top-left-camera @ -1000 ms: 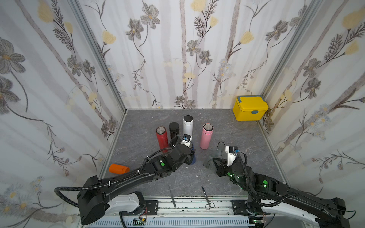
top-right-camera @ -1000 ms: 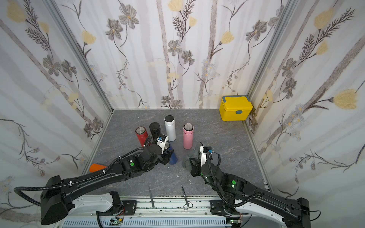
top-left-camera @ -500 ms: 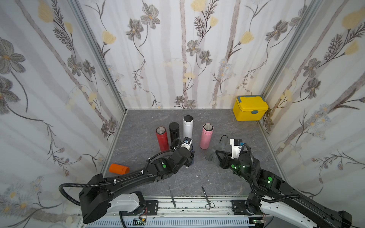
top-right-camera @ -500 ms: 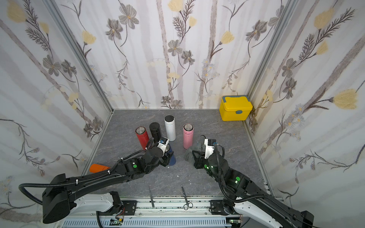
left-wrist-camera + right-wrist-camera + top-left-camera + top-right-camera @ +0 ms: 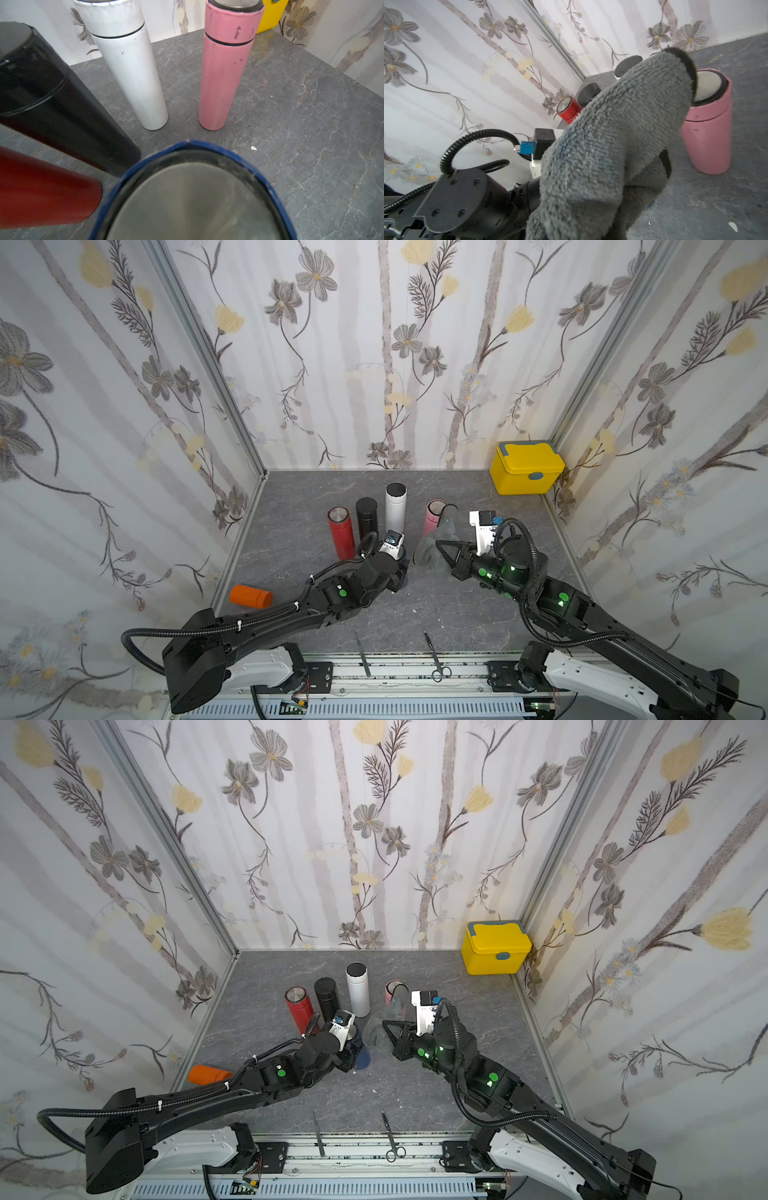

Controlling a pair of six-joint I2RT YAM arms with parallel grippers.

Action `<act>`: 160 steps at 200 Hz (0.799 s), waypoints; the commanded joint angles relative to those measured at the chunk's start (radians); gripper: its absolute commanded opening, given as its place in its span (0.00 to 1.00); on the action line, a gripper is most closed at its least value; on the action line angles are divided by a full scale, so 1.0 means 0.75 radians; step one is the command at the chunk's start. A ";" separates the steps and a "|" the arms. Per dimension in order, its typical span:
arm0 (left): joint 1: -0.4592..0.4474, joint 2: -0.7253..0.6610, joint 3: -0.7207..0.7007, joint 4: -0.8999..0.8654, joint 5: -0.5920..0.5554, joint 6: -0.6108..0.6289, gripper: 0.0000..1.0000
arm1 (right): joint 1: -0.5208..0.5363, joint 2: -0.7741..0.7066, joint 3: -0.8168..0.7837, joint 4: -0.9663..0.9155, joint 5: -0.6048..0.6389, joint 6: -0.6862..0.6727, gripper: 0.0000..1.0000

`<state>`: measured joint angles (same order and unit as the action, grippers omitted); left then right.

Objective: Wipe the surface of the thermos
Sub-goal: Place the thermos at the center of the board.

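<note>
Flowered walls are closing in a grey table on three sides. In the lower middle of a top view, the left gripper is clamping the blue thermos with its jaws a little over half open. The thermos is standing upright near the table's centre. To the right of it, the right gripper is pinching a grey cloth with its jaws closed tight. The cloth is hanging between the thermos and a pink flask. Its upper tip is overlapping the flask's lid in the right wrist view, but I cannot tell if it is touching either one. I am judging that the wiping is only starting. The thermos and cloth are both in hand, and most of the rubbing is probably remaining.
</note>
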<state>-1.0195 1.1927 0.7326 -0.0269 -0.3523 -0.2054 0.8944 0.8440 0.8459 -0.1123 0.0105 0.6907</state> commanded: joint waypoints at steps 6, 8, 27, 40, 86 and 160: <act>0.003 -0.019 0.059 -0.100 0.054 0.027 0.00 | -0.006 0.030 0.029 0.095 -0.109 -0.004 0.00; 0.002 -0.019 0.067 -0.112 0.059 0.028 0.00 | -0.007 0.030 0.027 0.099 -0.110 -0.004 0.00; 0.001 -0.025 0.105 -0.191 0.090 0.029 0.00 | -0.008 0.034 0.011 0.122 -0.115 0.005 0.00; 0.001 -0.029 0.109 -0.211 0.123 0.028 0.00 | -0.013 0.035 -0.006 0.135 -0.116 0.014 0.00; 0.001 -0.052 0.046 -0.183 0.129 -0.001 0.46 | -0.032 0.041 -0.059 0.142 -0.122 0.038 0.00; 0.001 -0.140 -0.040 -0.030 0.137 0.007 0.78 | -0.074 0.058 -0.087 0.173 -0.181 0.051 0.00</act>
<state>-1.0195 1.1027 0.7082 -0.1223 -0.2527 -0.2089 0.8402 0.8764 0.7849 -0.0498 -0.0906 0.7177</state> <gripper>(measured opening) 0.783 0.106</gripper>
